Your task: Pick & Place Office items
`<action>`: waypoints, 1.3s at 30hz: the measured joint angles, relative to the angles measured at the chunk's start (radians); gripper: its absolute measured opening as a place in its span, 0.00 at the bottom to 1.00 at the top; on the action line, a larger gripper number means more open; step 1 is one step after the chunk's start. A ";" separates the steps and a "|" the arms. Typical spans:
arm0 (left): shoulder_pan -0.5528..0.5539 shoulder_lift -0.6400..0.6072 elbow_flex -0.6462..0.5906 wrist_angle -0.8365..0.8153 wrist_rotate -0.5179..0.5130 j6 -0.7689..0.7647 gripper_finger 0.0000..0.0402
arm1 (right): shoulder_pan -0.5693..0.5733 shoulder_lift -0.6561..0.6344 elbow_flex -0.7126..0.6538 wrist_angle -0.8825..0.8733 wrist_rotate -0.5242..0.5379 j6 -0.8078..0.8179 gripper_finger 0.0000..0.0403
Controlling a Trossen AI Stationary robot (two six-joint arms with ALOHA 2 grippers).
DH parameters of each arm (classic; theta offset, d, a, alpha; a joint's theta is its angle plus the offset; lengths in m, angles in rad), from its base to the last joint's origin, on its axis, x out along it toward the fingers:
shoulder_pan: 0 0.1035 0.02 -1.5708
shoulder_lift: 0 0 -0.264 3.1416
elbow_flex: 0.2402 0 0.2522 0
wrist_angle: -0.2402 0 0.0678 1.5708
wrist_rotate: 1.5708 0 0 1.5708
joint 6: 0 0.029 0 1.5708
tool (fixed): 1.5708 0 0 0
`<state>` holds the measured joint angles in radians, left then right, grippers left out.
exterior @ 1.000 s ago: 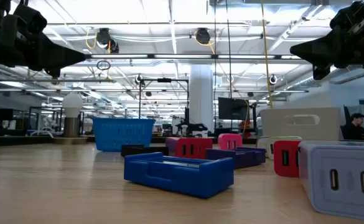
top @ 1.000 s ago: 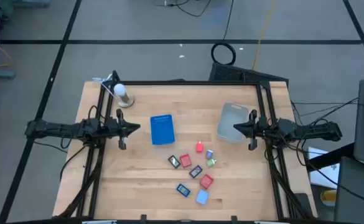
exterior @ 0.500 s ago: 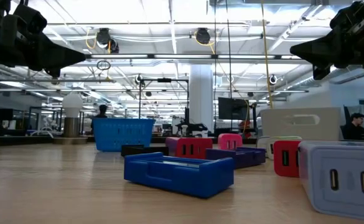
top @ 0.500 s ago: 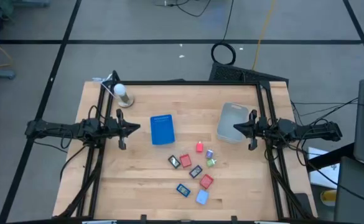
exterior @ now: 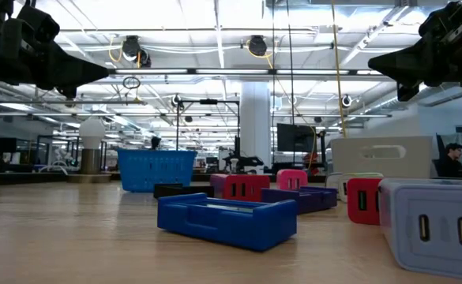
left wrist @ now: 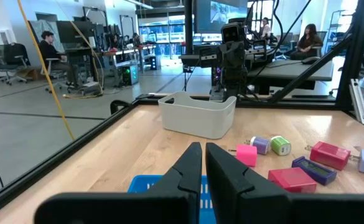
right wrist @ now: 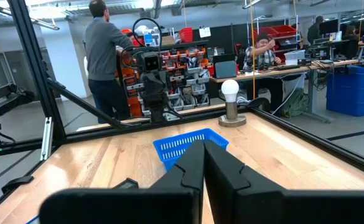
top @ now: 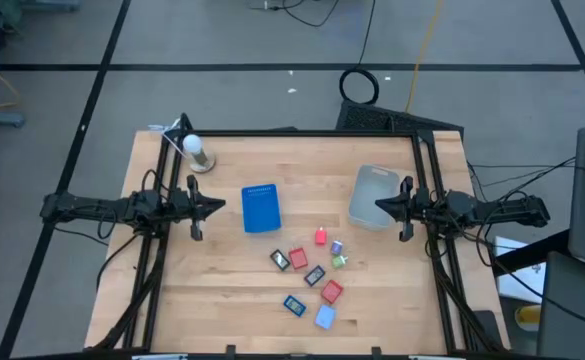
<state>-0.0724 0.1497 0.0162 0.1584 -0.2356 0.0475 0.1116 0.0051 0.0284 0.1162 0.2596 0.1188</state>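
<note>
Several small office items lie flat on the table's near middle: a pink piece [top: 320, 237], a purple one [top: 336, 247], a green one [top: 340, 261], two red ones [top: 298, 259] [top: 331, 292], two dark ones [top: 280, 260] [top: 315, 275], a blue one [top: 294, 305] and a light blue one [top: 324, 317]. My left gripper [top: 222, 208] hangs shut above the table's left side, just left of the blue tray [top: 260, 208]. My right gripper [top: 378, 208] hangs shut over the translucent grey bin [top: 374, 195] on the right. Both are empty, well above the table.
A white bulb on a round base [top: 197, 152] stands at the far left corner. Black frame rails [top: 154, 250] run along the table's left and right sides. People stand and sit in the room beyond the table [right wrist: 107, 56].
</note>
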 joint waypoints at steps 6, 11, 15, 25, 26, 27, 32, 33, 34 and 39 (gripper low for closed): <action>0.000 0.000 0.000 0.000 0.000 0.000 0.06 | 0.000 0.000 0.000 0.000 0.000 0.000 0.01; 0.000 0.000 0.000 0.000 0.000 0.000 0.06 | 0.000 0.000 0.000 0.000 0.000 0.000 0.01; 0.000 0.000 0.000 0.000 0.000 0.000 0.06 | 0.000 0.000 0.000 0.000 0.000 0.000 0.01; 0.000 0.000 0.000 0.004 0.000 0.000 0.06 | 0.000 0.000 0.000 0.000 0.000 0.000 0.01; 0.000 0.000 0.000 0.005 0.000 0.000 0.06 | 0.000 0.000 0.000 0.000 0.000 0.000 0.01; 0.000 0.000 0.000 0.005 0.000 0.000 0.06 | 0.000 0.000 0.000 0.000 0.000 0.000 0.01; 0.000 0.000 0.000 0.032 0.003 -0.025 0.06 | 0.000 0.000 0.000 0.000 0.000 0.000 0.01; 0.000 0.000 0.000 0.045 0.003 -0.045 0.06 | 0.000 0.000 0.000 0.000 0.000 0.000 0.01; 0.000 0.000 0.000 0.058 0.003 -0.063 0.06 | 0.000 0.000 0.000 0.000 0.000 0.000 0.01; 0.000 0.000 0.000 0.115 0.012 -0.193 0.06 | 0.000 0.000 0.000 0.000 0.000 0.000 0.01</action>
<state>-0.0724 0.1497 0.0158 0.2738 -0.2233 -0.1458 0.1117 0.0050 0.0284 0.1162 0.2598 0.1184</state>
